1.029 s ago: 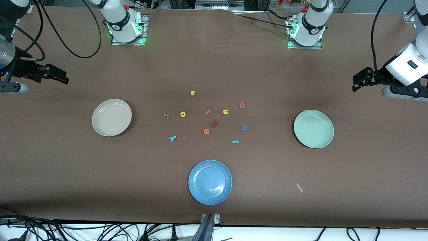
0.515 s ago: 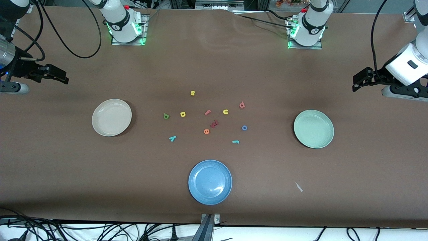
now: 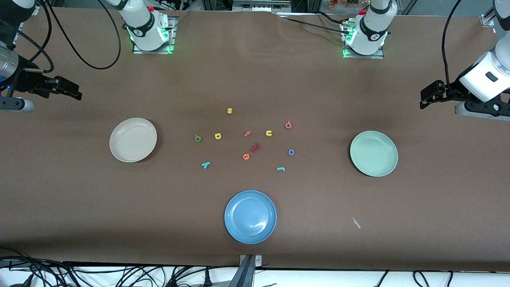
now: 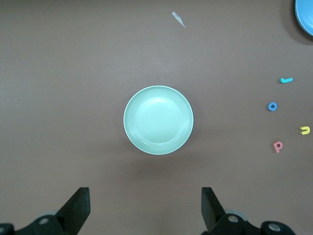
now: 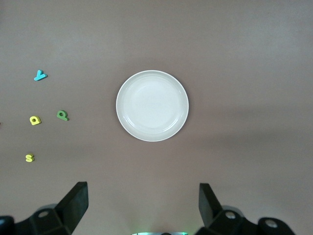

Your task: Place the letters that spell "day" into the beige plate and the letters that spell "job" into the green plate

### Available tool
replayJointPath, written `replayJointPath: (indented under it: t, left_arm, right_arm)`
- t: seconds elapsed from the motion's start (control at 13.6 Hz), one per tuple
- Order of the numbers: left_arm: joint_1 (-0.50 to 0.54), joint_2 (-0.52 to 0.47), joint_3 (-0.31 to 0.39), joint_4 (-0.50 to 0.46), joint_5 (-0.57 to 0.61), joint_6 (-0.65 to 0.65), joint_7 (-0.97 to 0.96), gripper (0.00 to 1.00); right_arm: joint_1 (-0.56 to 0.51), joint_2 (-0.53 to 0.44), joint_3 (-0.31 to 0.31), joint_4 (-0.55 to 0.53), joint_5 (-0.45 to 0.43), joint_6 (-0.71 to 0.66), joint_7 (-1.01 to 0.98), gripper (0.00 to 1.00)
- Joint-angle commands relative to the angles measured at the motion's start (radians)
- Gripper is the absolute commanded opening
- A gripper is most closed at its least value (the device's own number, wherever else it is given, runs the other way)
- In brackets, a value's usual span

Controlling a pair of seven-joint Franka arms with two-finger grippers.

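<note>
Only front view shows maroon letter (image 3: 255, 147), perhaps "w".

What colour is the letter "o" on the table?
Blue: the ring "o" shows best in the left wrist view.

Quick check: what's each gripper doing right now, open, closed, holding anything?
Left gripper: open, empty, up over the table by the green plate.
Right gripper: open, empty, up over the table by the beige plate.

The tabletop (image 3: 79, 191) is plain brown. On it sit a cream-beige plate (image 3: 133, 140), a mint-green plate (image 3: 373, 153) and a blue plate (image 3: 250, 216). Letters: yellow "a" (image 3: 217, 136), dark green "a" (image 3: 198, 138), teal "y" (image 3: 205, 164), teal "j" (image 3: 281, 169), blue "o" (image 3: 291, 152), pinkish-red "d" or "p".
</note>
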Motion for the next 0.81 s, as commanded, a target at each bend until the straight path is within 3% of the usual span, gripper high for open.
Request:
replayJointPath:
  t: [0.0, 0.74]
  left_arm:
    - [-0.003, 0.011, 0.0, 0.029, -0.015, -0.023, -0.011, 1.0]
    - [-0.003, 0.011, -0.022, 0.032, -0.013, -0.04, -0.04, 1.0]
  right_arm:
    - [-0.005, 0.002, 0.001, 0.017, -0.005, -0.02, -0.004, 1.0]
    - [0.026, 0.022, 0.016, 0.012, 0.008, -0.06, 0.016, 1.0]
